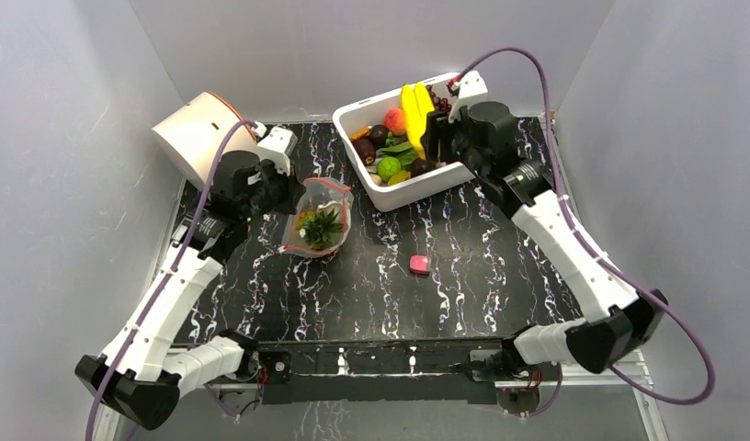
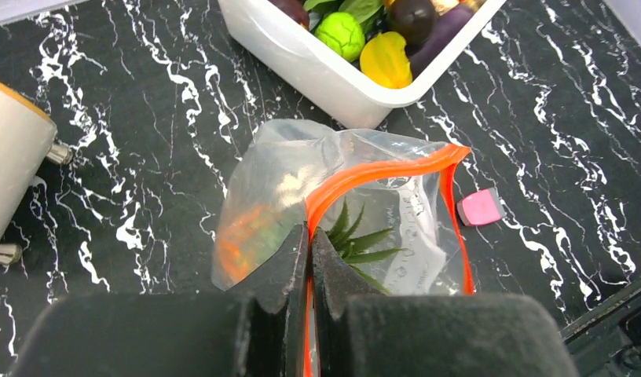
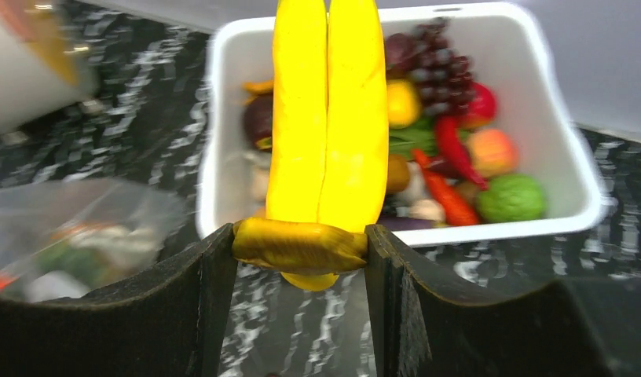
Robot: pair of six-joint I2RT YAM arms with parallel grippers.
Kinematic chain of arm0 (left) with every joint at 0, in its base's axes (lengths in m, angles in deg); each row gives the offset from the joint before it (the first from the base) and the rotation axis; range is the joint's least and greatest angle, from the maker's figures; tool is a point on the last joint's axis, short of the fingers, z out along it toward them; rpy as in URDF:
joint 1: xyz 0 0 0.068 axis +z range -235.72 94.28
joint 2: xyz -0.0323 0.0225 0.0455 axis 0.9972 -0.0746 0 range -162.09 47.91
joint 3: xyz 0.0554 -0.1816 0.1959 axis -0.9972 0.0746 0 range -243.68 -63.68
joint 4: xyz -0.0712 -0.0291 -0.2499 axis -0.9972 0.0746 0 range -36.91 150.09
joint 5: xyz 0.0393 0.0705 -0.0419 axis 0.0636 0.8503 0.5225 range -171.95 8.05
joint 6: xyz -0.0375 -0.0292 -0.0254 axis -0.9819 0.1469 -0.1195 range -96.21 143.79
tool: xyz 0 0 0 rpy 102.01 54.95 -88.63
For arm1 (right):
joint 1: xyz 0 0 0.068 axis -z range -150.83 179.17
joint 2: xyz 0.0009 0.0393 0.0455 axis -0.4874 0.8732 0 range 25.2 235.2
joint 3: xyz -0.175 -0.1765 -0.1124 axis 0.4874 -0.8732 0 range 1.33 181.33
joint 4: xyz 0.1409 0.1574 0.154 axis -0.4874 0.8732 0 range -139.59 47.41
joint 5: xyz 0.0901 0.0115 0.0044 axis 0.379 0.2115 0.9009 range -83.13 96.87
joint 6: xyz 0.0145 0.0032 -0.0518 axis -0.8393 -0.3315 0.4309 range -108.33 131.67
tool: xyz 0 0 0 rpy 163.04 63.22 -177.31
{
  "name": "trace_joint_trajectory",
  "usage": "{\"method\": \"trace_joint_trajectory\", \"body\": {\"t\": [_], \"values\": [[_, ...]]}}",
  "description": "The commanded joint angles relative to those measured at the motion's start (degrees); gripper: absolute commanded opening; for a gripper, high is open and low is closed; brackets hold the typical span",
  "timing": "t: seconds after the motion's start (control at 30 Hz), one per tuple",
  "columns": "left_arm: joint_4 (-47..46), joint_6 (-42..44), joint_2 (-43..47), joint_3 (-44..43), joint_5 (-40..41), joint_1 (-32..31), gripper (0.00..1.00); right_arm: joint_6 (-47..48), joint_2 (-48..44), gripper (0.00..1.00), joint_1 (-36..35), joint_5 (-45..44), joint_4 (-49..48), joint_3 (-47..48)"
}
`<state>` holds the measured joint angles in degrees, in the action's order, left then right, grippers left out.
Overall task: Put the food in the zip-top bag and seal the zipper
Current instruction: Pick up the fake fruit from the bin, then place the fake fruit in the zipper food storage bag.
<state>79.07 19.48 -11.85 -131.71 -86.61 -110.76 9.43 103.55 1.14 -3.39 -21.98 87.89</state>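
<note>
The clear zip-top bag [image 1: 318, 219] lies left of centre with its mouth open. The orange pineapple [image 1: 320, 226] with its green crown [image 2: 357, 239] sits inside. My left gripper [image 2: 310, 236] is shut on the bag's red-orange zipper [image 2: 380, 168] at the near rim and holds it up; it also shows in the top view [image 1: 281, 195]. My right gripper [image 3: 300, 245] is shut on the stem of the yellow banana bunch [image 3: 327, 118] and holds it above the white bin, as the top view shows [image 1: 414, 112]. The bag shows blurred at left in the right wrist view [image 3: 74, 236].
The white bin [image 1: 426, 177] at the back centre holds several toy fruits and vegetables [image 3: 459, 149]. A small pink block [image 1: 419, 265] lies on the black marbled table right of the bag [image 2: 481, 206]. A white cylinder [image 1: 195, 133] lies at the back left.
</note>
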Motion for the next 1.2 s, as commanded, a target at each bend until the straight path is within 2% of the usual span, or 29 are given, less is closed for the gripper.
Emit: {"method": "trace_joint_trajectory", "body": {"t": [0.0, 0.1, 0.2, 0.37, 0.57, 0.8, 0.93, 1.17], "values": [[0.9, -0.1, -1.3, -0.9, 0.9, -0.2, 0.00, -10.5, -7.0, 0.15, -0.6, 16.1, -7.5, -5.1], [-2.6, -2.6, -2.5, 1.7, -3.2, -0.2, 0.00, -15.1, -11.8, 0.15, -0.6, 22.5, -10.8, -10.5], [-4.7, -5.4, -4.0, 3.4, -7.2, -0.3, 0.00, -18.3, -16.2, 0.15, -0.6, 25.3, -12.3, -14.3], [-8.9, -10.2, -5.4, 5.9, -13.8, -0.2, 0.00, -20.3, -21.3, 0.15, -0.6, 30.9, -10.2, -17.3], [-10.4, -12.8, -7.3, 6.7, -15.3, -0.2, 0.00, -25.2, -24.9, 0.15, -0.6, 38.4, -6.3, -20.5], [-13.4, -16.0, -7.2, 7.4, -17.6, -0.2, 0.00, -32.0, -23.4, 0.14, -0.6, 45.5, -1.0, -22.9], [-15.3, -16.6, -6.6, 8.5, -18.2, -0.2, 0.00, -35.2, -23.0, 0.14, -0.6, 51.2, -2.4, -26.7], [-16.4, -16.9, -5.5, 9.7, -19.1, -0.2, 0.00, -37.2, -21.8, 0.14, -0.6, 51.1, -2.7, -29.1]]}}
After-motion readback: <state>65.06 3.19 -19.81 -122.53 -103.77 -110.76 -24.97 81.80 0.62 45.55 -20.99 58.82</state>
